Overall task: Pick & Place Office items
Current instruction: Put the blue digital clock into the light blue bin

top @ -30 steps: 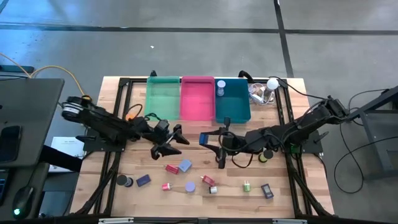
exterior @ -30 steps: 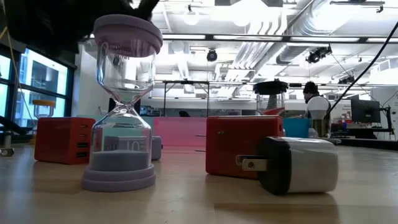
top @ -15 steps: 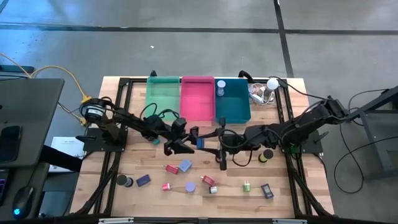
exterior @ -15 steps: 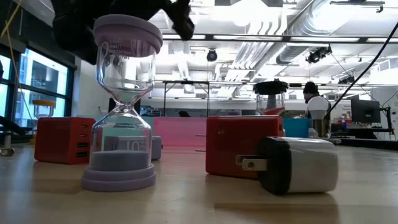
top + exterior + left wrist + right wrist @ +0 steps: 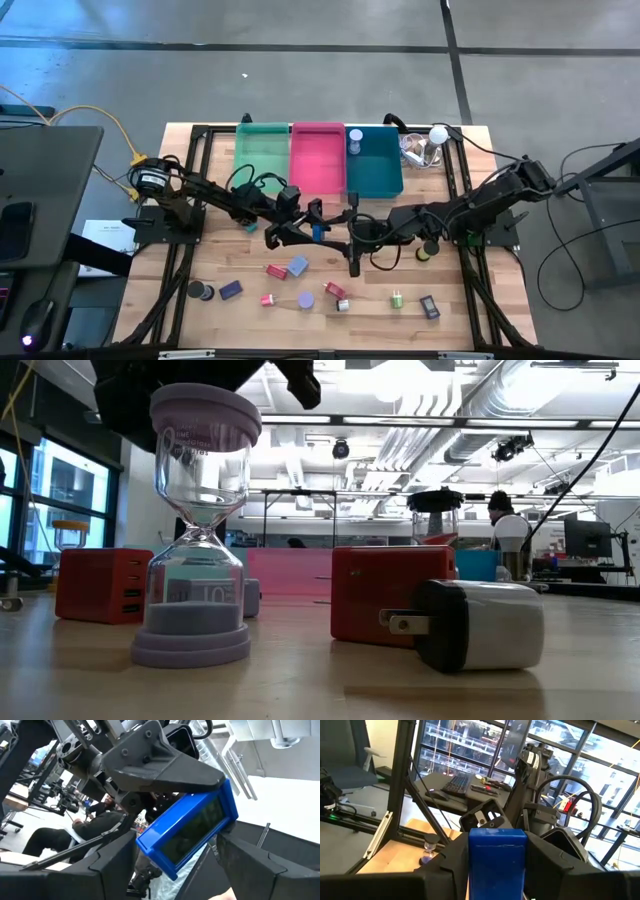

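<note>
Right gripper: my right gripper (image 5: pixel 335 230) is pinching the blue block (image 5: pixel 187 832) by its long sides, up in the air over the middle of the table (image 5: pixel 450 300).
Left gripper: my left gripper (image 5: pixel 303 233) is nose to nose with the right one. Its fingers (image 5: pixel 112 862) are spread, one either side of the block, and I see no contact with it.
Block: it sits tilted in the left wrist view and square-on in the right wrist view, just in front of the pink bin (image 5: pixel 317 155).
Other task items: the lavender hourglass (image 5: pixel 197 525), two red chargers (image 5: pixel 100 585) and a black-and-white plug adapter (image 5: pixel 480 622) sit on the wood near the front edge. More small pieces are scattered around them.
Hard to see, near: from table height the arms are only dark shapes cut off by the picture's upper edge.
Hard to see, mid: from above, the block is a sliver of blue between the two grippers. The right gripper's finger covers part of one long side of it in the left wrist view.
Hard to see, far: the green bin (image 5: pixel 262 155) and teal bin (image 5: pixel 375 165) flank the pink one, and I cannot make out the small things in the teal one.
Writing: there is lettering on the hourglass's lower bulb, possibly "10E", but I can't read it with confidence.
</note>
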You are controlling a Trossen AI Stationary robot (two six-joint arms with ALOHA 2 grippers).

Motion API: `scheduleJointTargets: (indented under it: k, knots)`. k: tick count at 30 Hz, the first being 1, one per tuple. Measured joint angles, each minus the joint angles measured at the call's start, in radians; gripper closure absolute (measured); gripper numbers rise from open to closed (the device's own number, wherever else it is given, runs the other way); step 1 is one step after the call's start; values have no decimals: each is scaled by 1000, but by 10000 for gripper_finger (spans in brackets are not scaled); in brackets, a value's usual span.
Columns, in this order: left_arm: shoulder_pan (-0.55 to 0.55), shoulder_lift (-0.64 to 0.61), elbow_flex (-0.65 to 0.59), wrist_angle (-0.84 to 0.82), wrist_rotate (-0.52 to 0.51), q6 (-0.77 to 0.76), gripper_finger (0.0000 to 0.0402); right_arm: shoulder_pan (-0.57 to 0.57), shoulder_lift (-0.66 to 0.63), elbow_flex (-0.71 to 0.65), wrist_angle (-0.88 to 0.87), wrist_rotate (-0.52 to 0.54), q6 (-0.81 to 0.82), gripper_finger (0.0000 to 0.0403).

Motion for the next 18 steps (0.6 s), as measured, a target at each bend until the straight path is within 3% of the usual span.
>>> scheduleJointTargets:
  k: [18]
  knots:
    - [-38, 2, 0, 0, -38, 32, 134, -1, -1, 1, -29, 11, 17, 258]
